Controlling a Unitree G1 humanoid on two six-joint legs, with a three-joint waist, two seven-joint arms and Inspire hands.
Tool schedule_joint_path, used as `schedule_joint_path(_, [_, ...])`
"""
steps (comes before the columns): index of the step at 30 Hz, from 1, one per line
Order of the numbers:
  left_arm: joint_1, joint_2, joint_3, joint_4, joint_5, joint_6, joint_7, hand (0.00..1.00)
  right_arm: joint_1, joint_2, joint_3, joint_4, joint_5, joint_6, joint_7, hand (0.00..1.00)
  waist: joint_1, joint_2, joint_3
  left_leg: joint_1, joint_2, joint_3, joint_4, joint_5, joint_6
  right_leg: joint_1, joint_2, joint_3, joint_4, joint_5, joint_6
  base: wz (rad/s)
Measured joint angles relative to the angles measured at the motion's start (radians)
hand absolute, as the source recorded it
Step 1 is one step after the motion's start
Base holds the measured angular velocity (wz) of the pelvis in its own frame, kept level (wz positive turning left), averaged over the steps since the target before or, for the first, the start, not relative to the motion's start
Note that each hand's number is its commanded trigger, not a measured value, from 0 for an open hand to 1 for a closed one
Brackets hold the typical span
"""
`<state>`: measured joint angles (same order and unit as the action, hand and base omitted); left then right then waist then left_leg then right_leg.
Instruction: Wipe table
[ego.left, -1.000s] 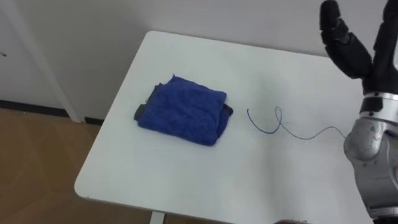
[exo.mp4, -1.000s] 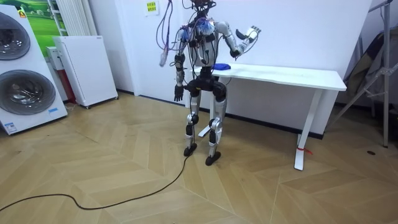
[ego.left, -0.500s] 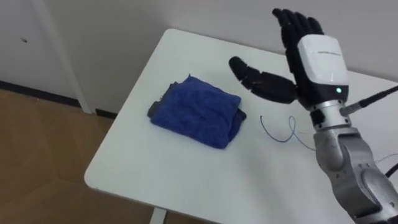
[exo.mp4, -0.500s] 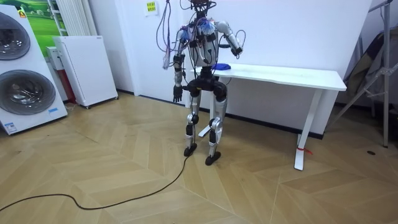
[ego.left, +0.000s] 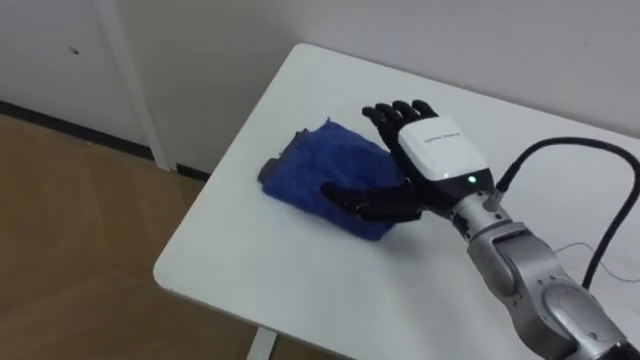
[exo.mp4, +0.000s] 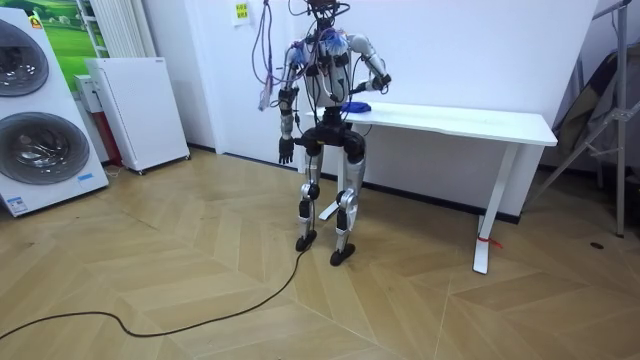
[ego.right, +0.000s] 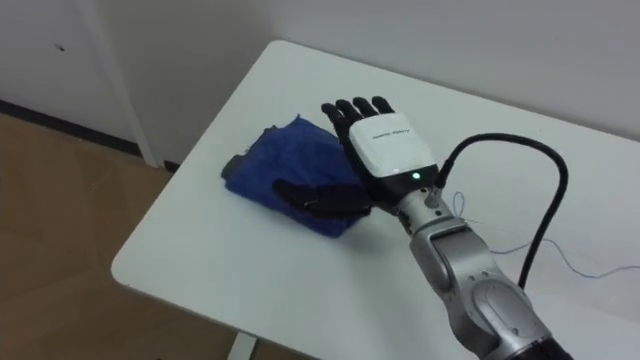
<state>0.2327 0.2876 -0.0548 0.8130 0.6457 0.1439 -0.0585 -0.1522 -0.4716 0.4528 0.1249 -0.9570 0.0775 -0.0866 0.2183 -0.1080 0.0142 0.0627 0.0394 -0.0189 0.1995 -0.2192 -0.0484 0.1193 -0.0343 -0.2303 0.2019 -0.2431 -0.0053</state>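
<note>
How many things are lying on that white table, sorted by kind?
Blue cloth: 1
Thin blue squiggle: 1
Total: 2

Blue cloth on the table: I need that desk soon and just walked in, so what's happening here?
The robot stands at the end of the white table, its right hand open over the folded blue cloth near the table's corner; whether it presses down is unclear. Its left hand hangs at its side.
</note>
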Motion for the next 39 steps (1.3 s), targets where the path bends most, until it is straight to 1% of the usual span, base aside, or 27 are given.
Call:
schedule_joint_path(2, [0.001,0.000,0.002,-0.003,0.024,0.000,-0.003,0.00,0.003,-0.002,0.000,0.019,-0.002,0.017,0.019,0.00,0.002,0.002,0.0010,-0.003,0.000,-0.003,0.000,0.000,0.000,-0.001,-0.001,-0.013,0.000,0.000,0.000,0.02])
schedule_joint_path(5, [-0.001,0.000,0.003,-0.003,0.025,0.000,-0.004,0.00,0.002,-0.002,-0.001,0.031,-0.030,0.025,0.024,0.00,0.003,0.002,-0.0001,-0.003,0.000,-0.015,-0.001,0.000,0.000,0.003,0.000,-0.023,0.000,0.000,0.000,0.11])
schedule_joint_path(6, [-0.001,0.000,0.003,-0.003,0.025,0.000,-0.004,0.00,0.002,-0.002,-0.001,0.034,-0.030,0.023,0.024,0.00,0.005,0.002,-0.0004,-0.003,0.000,-0.016,-0.001,0.000,0.000,0.004,0.000,-0.023,0.000,0.000,0.000,0.08])
schedule_joint_path(9, [0.000,0.001,0.003,0.001,0.022,0.000,-0.005,0.00,0.002,-0.002,-0.001,0.071,-0.031,0.023,0.025,0.00,0.009,0.002,-0.0007,0.001,-0.002,-0.030,-0.002,0.000,0.000,0.014,-0.001,-0.045,0.000,0.000,0.000,0.15])
schedule_joint_path(12, [0.007,0.001,0.003,0.002,0.012,0.000,-0.008,0.00,0.002,-0.002,-0.001,0.105,-0.028,0.019,0.024,0.00,0.015,0.000,-0.0014,0.002,-0.004,-0.040,-0.002,0.000,0.000,0.020,-0.001,-0.048,0.000,0.000,0.000,0.12])
schedule_joint_path(13, [0.011,0.001,0.003,0.002,0.012,-0.001,-0.012,0.00,0.002,-0.002,-0.001,0.127,-0.028,0.016,0.024,0.00,0.012,-0.001,-0.0028,0.003,-0.005,-0.046,-0.002,0.000,0.000,0.023,-0.001,-0.048,-0.001,0.000,0.000,0.16])
schedule_joint_path(16, [0.031,0.001,0.002,0.001,0.013,-0.001,-0.021,0.00,0.000,-0.002,-0.004,0.176,-0.013,0.011,0.018,0.00,0.012,-0.004,-0.0049,0.002,-0.008,-0.064,-0.002,0.000,0.000,0.029,-0.001,-0.049,-0.001,0.000,0.000,0.16])
schedule_joint_path(18, [0.044,0.001,0.002,0.001,0.013,-0.001,-0.030,0.00,0.000,-0.002,-0.007,0.188,0.002,0.011,0.017,0.00,0.007,-0.004,-0.0049,0.003,-0.010,-0.074,-0.002,0.000,0.000,0.036,-0.001,-0.050,-0.003,0.000,0.000,0.16])
schedule_joint_path(21, [0.056,0.004,0.001,-0.003,0.016,0.000,-0.043,0.00,-0.007,-0.002,-0.011,0.232,0.013,0.007,-0.005,0.00,0.012,-0.007,-0.0076,0.003,-0.013,-0.079,-0.002,0.000,0.000,0.044,-0.004,-0.074,-0.008,0.000,0.000,0.15])
schedule_joint_path(24, [0.066,0.011,0.002,-0.009,0.018,-0.001,-0.060,0.00,-0.012,-0.002,-0.014,0.259,0.013,0.003,-0.010,0.00,0.019,-0.008,-0.0082,0.005,-0.016,-0.092,-0.003,0.001,0.001,0.045,-0.005,-0.077,-0.009,0.000,0.000,0.13])
schedule_joint_path(28, [0.072,0.018,0.002,-0.010,0.019,-0.002,-0.084,0.00,-0.036,-0.003,-0.014,0.292,0.014,-0.013,-0.027,0.00,0.029,-0.006,-0.0045,0.017,-0.017,-0.096,-0.012,0.001,0.001,0.059,-0.005,-0.079,-0.016,0.000,0.000,0.03])
schedule_joint_path(30, [0.076,0.018,0.002,-0.010,0.019,-0.002,-0.085,0.00,-0.049,-0.004,-0.019,0.296,0.014,-0.012,-0.036,0.00,0.034,-0.005,-0.0035,0.017,-0.017,-0.096,-0.012,0.001,0.001,0.058,-0.005,-0.079,-0.017,0.000,0.000,0.00])
schedule_joint_path(31, [0.076,0.018,0.002,-0.011,0.019,-0.002,-0.087,0.00,-0.063,-0.004,-0.019,0.296,0.014,-0.013,-0.049,0.00,0.033,-0.005,-0.0016,0.015,-0.017,-0.096,-0.013,0.001,0.001,0.056,-0.006,-0.079,-0.017,0.000,0.000,0.00])
schedule_joint_path(39, [0.086,0.018,0.002,-0.013,0.019,0.001,-0.094,0.00,-0.114,-0.003,-0.018,0.311,0.020,-0.014,-0.141,0.00,0.040,-0.004,-0.0009,0.017,-0.020,-0.099,-0.013,0.001,0.001,0.056,-0.007,-0.077,-0.017,0.000,0.001,0.00])
